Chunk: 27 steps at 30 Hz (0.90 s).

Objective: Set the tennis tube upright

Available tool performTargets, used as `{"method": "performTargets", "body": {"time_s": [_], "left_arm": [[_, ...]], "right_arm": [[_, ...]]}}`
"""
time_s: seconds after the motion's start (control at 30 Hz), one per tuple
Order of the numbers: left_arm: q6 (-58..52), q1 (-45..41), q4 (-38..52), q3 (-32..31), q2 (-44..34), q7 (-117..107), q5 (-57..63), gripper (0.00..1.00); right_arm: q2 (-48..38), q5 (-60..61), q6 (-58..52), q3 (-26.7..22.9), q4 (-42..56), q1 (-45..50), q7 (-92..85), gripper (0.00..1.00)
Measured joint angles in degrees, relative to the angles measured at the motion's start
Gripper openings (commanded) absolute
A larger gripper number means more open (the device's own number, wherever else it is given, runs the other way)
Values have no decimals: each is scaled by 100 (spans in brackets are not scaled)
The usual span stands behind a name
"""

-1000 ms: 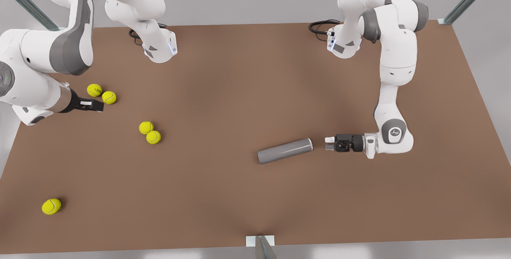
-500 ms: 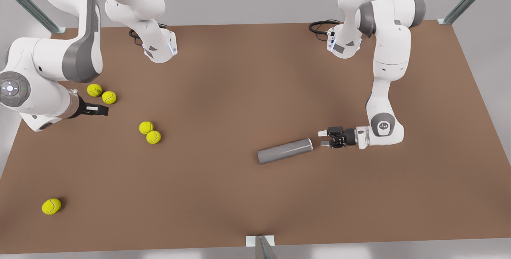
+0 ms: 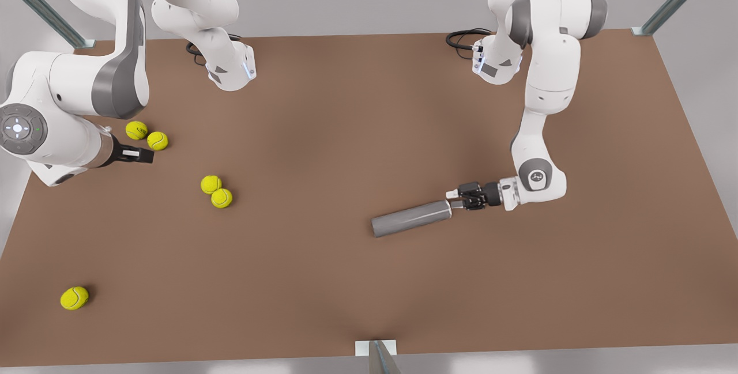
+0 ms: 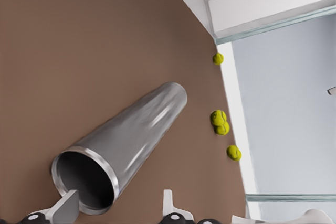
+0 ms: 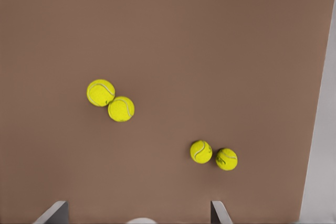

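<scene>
The tennis tube (image 3: 410, 218) lies on its side on the brown table (image 3: 357, 120), right of centre in the front view. Its hollow, light-rimmed end (image 4: 84, 179) faces my left gripper (image 3: 455, 201). In the left wrist view the left gripper (image 4: 118, 203) is open, with one finger (image 4: 65, 205) in front of the tube's mouth and the other finger (image 4: 168, 205) outside the wall. My right gripper (image 3: 147, 156) hovers open at the front view's left, next to two tennis balls (image 3: 157, 140); its fingertips (image 5: 52, 211) frame bare table.
Yellow-green balls lie at the front view's left: a pair (image 3: 136, 130) by the right gripper, a pair (image 3: 216, 191) nearer the middle, and a single one (image 3: 74, 298) near the front edge. Both arm bases (image 3: 230, 71) stand at the table's far side.
My left gripper has moved toward the front view's left and reached the tube's open end. The tube has not moved. The right arm shifted only slightly.
</scene>
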Motion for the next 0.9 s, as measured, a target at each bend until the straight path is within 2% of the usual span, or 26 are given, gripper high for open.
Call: {"method": "performTargets", "body": {"time_s": [0.6,0.7,0.73,0.83,0.9], "left_arm": [[392,-48,79,-433,136,-4,-695,82],[414,-49,76,-453,119,-16,-751,60],[419,-49,74,-461,115,-22,-762,55],[430,-49,78,-468,93,-46,-780,54],[435,-49,78,-469,81,-64,-786,49]], "right_arm": [[13,-152,-199,115,0,196,25,100],[20,-172,-209,114,0,193,27,100],[23,-177,-211,114,0,193,27,100],[26,-188,-216,114,-1,193,28,100],[26,-217,-219,114,0,196,28,100]]}}
